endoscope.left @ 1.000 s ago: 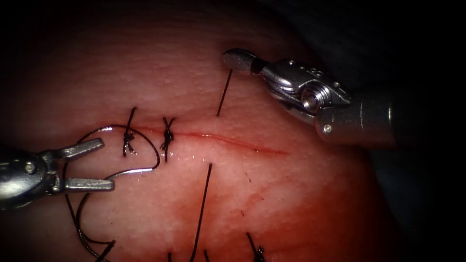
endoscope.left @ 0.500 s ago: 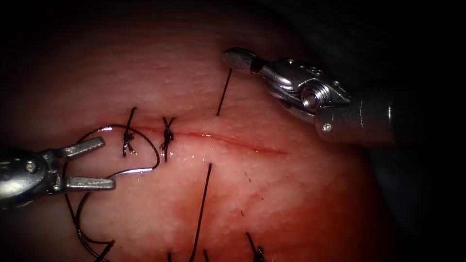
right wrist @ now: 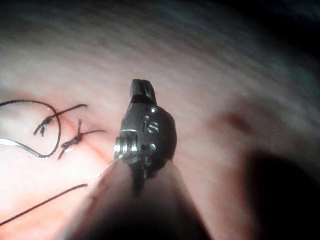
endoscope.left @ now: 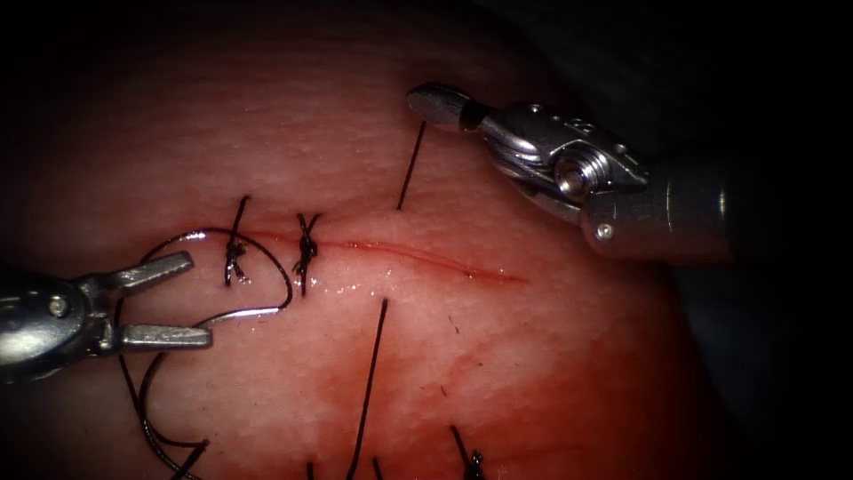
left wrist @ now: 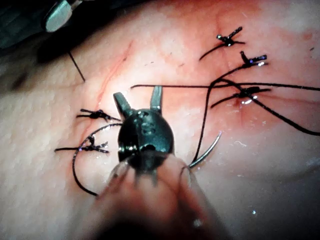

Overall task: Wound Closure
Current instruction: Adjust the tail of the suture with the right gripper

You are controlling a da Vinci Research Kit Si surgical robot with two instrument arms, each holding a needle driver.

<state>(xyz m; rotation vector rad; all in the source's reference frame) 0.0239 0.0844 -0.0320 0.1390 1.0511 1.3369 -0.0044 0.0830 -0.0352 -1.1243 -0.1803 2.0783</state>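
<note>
The cut (endoscope.left: 418,257) runs across the tissue (endoscope.left: 498,373), with two knotted stitches (endoscope.left: 235,251) (endoscope.left: 306,249) on its left part. My left tool (endoscope.left: 197,300) stands open below the cut's left end and holds nothing. The curved needle (endoscope.left: 258,312) lies loose on the tissue, outside it, one end close to that tool's lower jaw. Its dark thread (endoscope.left: 200,234) loops back over the left stitch. My right tool (endoscope.left: 435,103) is shut above the cut. A thread end (endoscope.left: 409,169) rises from the tissue to just under its tip, and no grip on it can be seen. In the left wrist view the open jaws (left wrist: 139,100) sit beside the needle (left wrist: 207,152).
A long thread (endoscope.left: 369,382) leaves the tissue just below the cut and runs toward the near edge. More thread coils (endoscope.left: 147,418) lie at the lower left. Another knot (endoscope.left: 475,462) sits at the near edge. Red fluid (endoscope.left: 302,409) stains the tissue below the cut.
My right tool has lifted a little and drifted slightly right, still shut. The left tool, the needle and the thread have stayed where they were.
</note>
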